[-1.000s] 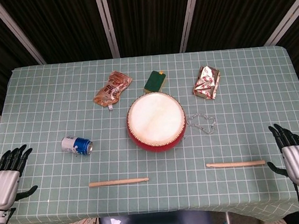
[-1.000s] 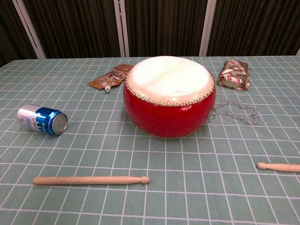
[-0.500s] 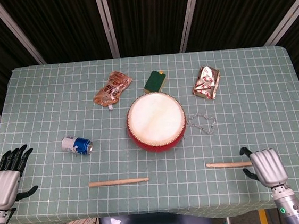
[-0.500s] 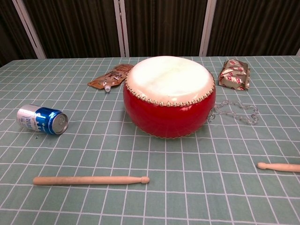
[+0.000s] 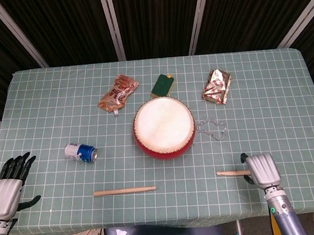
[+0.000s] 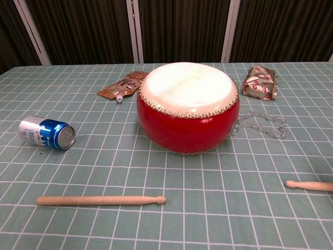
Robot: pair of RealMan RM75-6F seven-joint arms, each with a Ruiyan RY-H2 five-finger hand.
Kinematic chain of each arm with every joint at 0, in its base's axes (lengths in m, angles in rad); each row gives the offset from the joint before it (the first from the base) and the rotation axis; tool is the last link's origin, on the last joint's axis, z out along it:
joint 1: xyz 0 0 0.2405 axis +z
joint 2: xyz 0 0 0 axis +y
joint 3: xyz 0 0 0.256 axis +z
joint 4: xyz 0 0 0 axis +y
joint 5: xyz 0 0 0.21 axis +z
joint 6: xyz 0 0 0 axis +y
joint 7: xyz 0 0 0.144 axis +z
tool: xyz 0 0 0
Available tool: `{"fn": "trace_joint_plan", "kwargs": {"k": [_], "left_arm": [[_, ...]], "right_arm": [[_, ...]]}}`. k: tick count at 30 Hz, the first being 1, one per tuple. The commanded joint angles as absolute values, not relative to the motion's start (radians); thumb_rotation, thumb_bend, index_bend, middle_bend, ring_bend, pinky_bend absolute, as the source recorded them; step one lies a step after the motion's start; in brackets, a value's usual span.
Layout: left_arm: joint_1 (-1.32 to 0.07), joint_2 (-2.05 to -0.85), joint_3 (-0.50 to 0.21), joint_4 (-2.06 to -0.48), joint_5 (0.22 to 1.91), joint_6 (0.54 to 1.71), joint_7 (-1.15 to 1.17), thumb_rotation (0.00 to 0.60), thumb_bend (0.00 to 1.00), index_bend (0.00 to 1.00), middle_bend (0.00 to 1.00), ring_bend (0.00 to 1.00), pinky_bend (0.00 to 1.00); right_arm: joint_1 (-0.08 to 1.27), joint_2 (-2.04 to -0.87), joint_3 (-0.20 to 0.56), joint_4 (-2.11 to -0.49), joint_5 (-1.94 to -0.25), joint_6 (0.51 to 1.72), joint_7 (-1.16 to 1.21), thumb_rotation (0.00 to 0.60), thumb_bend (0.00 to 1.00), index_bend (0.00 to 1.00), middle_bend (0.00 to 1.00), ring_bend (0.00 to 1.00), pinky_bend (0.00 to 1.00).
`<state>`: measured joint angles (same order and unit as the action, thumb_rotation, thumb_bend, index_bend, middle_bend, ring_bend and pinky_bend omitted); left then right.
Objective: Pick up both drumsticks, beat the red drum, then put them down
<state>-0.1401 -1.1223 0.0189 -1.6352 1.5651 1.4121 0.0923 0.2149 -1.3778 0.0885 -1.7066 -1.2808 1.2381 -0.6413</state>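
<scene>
Head view, both drumsticks flat on checked tablecloth (image 5: 290, 98) in front of red drum (image 5: 164, 129). L drumstick (image 5: 124, 191) untouched, tip toward centre; R drumstick (image 5: 233, 172) w/ butt end hidden under right hand (image 5: 261, 169). Thin turned wood: judged light, rigid, smooth, prone to roll on cloth; best taken near butt end, wrapped firmly so tip swings free. Drum skin taut, shell hard, prob. stable under beats. Right hand palm-down over stick's butt, back of hand up, fingers tucked below; cannot tell whether closed on stick yet. Left hand (image 5: 6, 186) at table's near-left corner, well apart from its stick, fingers straight and spread, holding nothing. Chest view: no hands visible.
</scene>
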Motion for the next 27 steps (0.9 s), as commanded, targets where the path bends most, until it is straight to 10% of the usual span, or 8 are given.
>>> {"fn": "trace_joint_plan", "kwargs": {"k": [1,27], "left_arm": [[-0.140,-1.122,0.019,-1.638,1.561,1.409,0.096,0.600,0.00,0.00,0.00,0.00,0.01],[-0.141,-1.118,0.019,-1.644,1.557,1.406,0.093,0.600,0.00,0.00,0.00,0.00,0.01]], "right_arm": [[0.222,-1.388,0.094,-1.692,-1.253,1.227,-0.646,0.600,0.22,0.50,1.00,1.00,1.00],[0.230,-1.463,0.111,-1.537,-1.127,1.241,-0.629,0.600,0.23,0.52,1.00,1.00,1.00]]}}
